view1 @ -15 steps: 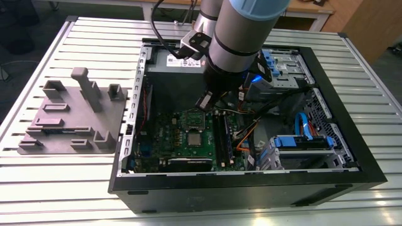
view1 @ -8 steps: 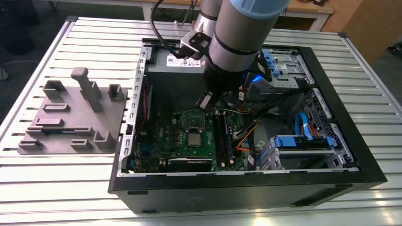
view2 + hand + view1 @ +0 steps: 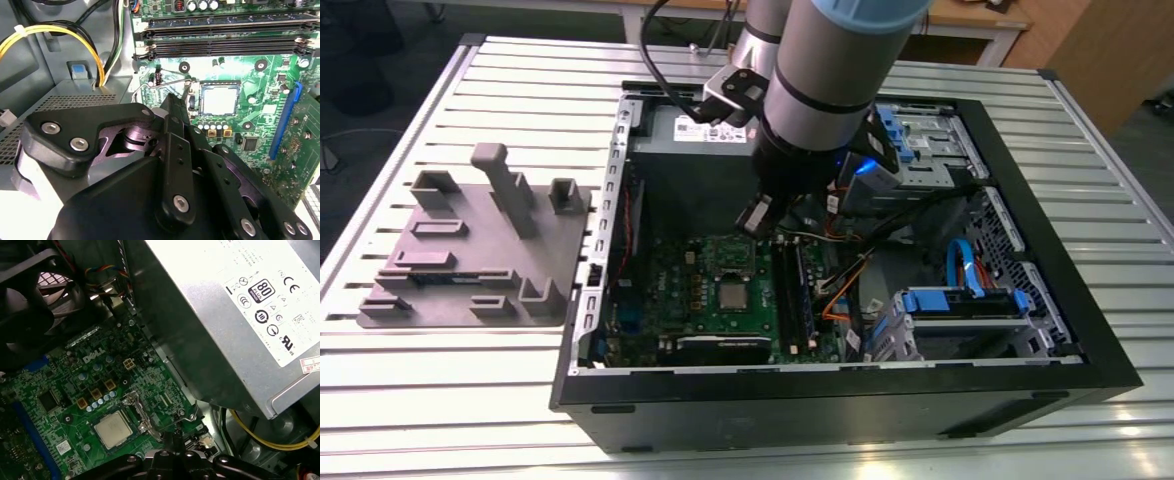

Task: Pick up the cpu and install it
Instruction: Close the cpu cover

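- The scene was a workbench (image 3: 440,400) of ribbed metal slats, with an open black computer case (image 3: 854,400) lying on it and a grey fixture block (image 3: 474,250) just beside the case, on the exterior view's left.
- Nearest the cameras, the gripper (image 3: 186,97) hung low inside the case, over the green motherboard (image 3: 700,300); its fingers (image 3: 175,130) looked pressed together with nothing between them, tips by the socket lever (image 3: 167,84).
- The cpu (image 3: 219,99) lay flat in its socket on the motherboard, silver top up, just beside the fingertips; in the first wrist view it sat at (image 3: 113,428), apparently already seated.
- By the look of it, the cpu would be light, stiff and thin, with a smooth, slippery top and a delicate underside; a hold on two opposite edges, kept level, seemed safest.
- The case held the motherboard on its floor, memory slots (image 3: 220,35) beyond the socket, and a fan (image 3: 30,295) at one wall.
- Farther off, the grey power supply (image 3: 235,315) with its white label filled one end, with yellow cables (image 3: 55,32) running beside it, and blue-tabbed drive bays (image 3: 961,300) stood on the exterior view's right.
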`<state>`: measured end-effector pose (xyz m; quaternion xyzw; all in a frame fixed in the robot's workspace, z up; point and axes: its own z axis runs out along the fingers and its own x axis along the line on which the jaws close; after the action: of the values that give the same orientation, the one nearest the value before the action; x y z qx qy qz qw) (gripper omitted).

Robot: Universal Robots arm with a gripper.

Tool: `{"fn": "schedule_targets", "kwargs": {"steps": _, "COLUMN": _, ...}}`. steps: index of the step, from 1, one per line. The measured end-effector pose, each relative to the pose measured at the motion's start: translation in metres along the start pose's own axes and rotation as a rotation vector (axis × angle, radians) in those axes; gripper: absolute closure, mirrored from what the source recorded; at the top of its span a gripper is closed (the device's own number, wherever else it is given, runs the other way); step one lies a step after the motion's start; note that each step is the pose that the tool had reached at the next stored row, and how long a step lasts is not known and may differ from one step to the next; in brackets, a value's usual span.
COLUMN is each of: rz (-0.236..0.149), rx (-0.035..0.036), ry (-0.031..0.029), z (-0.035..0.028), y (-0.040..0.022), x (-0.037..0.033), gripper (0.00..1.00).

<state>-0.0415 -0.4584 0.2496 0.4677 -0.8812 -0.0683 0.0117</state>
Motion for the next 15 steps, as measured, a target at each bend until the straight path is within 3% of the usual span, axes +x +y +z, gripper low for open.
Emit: {"fn": "schedule_targets", "kwargs": {"steps": 15, "rz": 0.003, "rx": 0.0294, "ry": 0.0432, "z": -0.0022, "y": 0.0007, "x": 0.0001, "gripper": 0.9}}
